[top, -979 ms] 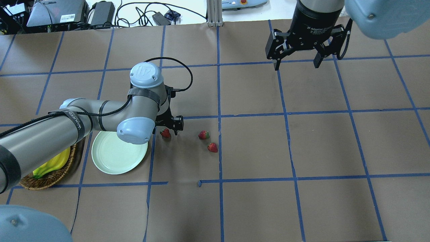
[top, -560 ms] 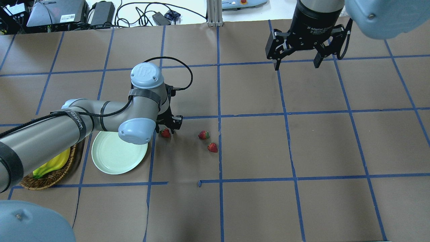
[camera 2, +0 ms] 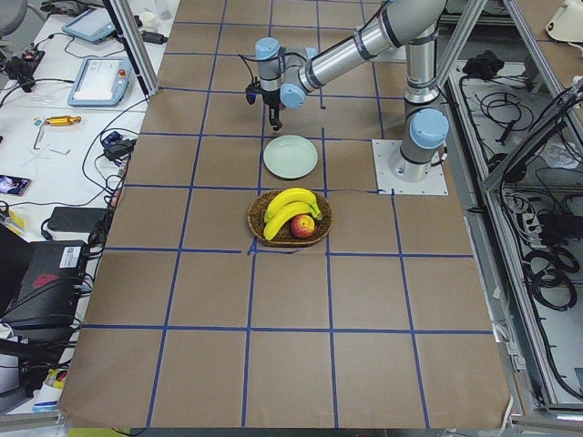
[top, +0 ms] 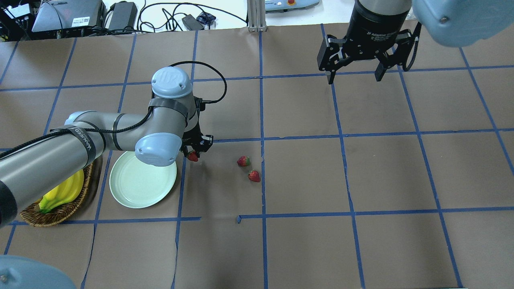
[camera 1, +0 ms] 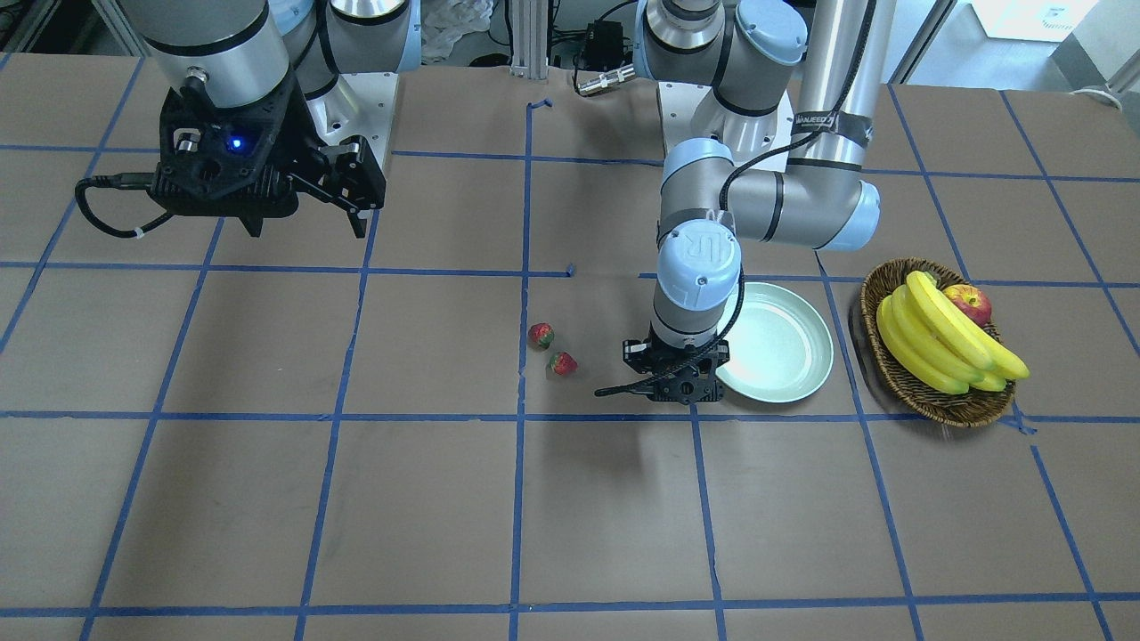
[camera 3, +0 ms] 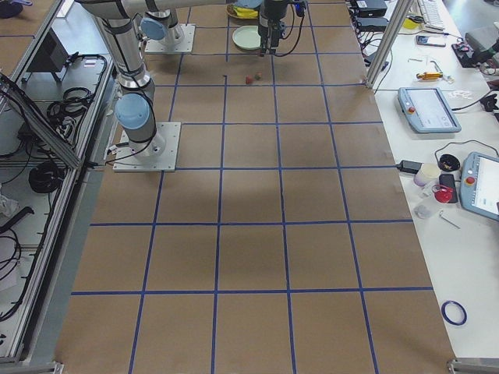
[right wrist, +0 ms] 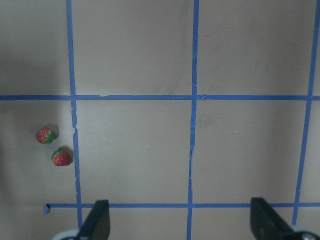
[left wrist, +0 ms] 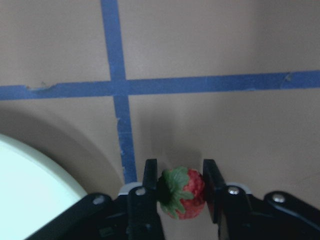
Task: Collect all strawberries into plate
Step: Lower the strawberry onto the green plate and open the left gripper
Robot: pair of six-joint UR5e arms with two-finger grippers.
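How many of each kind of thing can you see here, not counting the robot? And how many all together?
Small red strawberries with green caps: 3, one in the left gripper
Round pale mint plate: 1
Brown woven wicker basket: 1
Bunch of yellow bananas: 1
Red-yellow apple: 1
Total: 7

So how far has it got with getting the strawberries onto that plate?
Nothing is done yet: the plate is bare. In hand: the left hand is closed on one strawberry, just beside the plate. Left: two other strawberries lie on the table, and the right hand hangs open, far off.
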